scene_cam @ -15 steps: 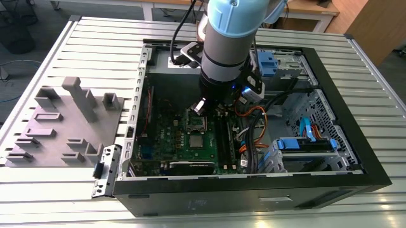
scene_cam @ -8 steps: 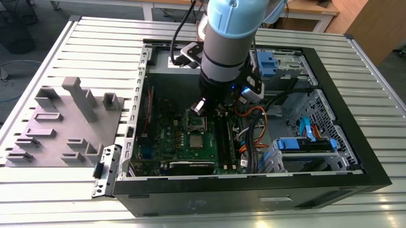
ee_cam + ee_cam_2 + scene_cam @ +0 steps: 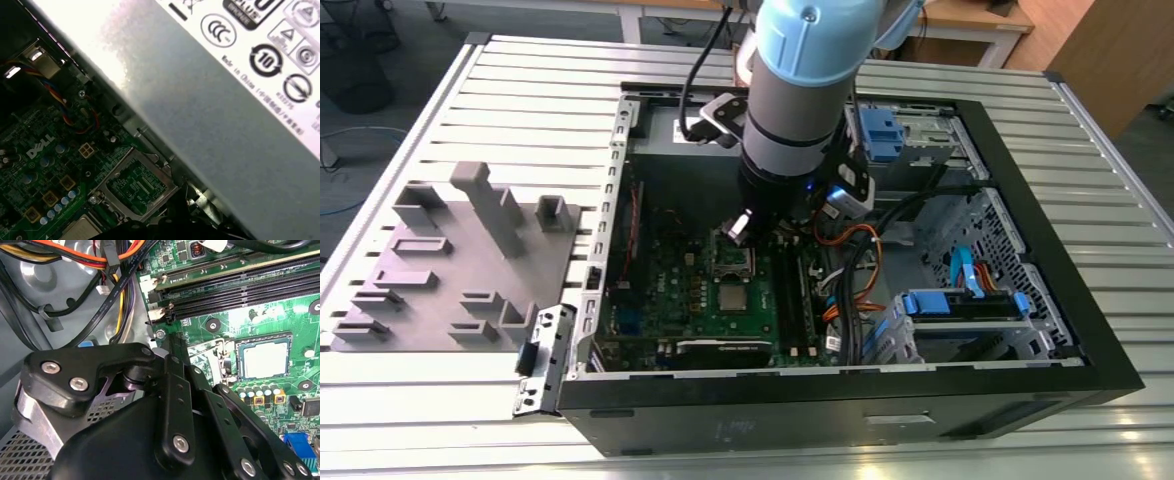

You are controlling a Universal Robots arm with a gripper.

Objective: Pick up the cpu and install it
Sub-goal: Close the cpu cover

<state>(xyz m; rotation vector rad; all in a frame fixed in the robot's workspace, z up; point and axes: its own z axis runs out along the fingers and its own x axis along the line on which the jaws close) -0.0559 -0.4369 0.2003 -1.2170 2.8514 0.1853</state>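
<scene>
The cpu (image 3: 264,360) is seen seated in its socket on the board (image 3: 235,315). The gripper (image 3: 750,228) is held just above the open socket frame (image 3: 136,184); its jaws are shut.

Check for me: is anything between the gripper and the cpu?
The open socket frame is. The cpu lies uncovered on the green board, and the gripper hangs above the board close by.
</scene>
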